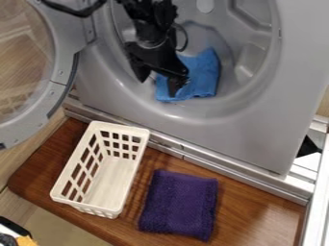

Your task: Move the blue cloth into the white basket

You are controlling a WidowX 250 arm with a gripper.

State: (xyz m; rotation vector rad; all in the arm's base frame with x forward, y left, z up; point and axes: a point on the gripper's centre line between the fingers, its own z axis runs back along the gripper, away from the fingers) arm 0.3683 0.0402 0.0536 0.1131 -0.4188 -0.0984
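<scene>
Hanging open at the left, the round door (63, 62) stands clear of the white basket (128, 170), which sits upright on the brown wooden board (247, 209). Up inside the washer's mouth, the black gripper (157, 86) points downward with its fingers spread apart, one of them lying over the left part of the blue cloth (204, 74). Below, on the board to the right of the basket, lies a folded purple cloth (179, 204), which looks best left alone. The blue cloth rests on the lower inside of the washer's opening, loosely bunched. It should prove light and limp, with nothing to break; a raised fold near its left side looks the surest place to pinch, since a bare edge might slip out or drag along the smooth grey wall. Its hanging corners could catch on the basket's rim. The gripper hides part of the cloth, so whether the two touch I cannot tell. The arm is cut off by the top edge, as is the opening's upper part, and the dark and yellow thing (24, 240) in the lower left corner is hard to name.
</scene>
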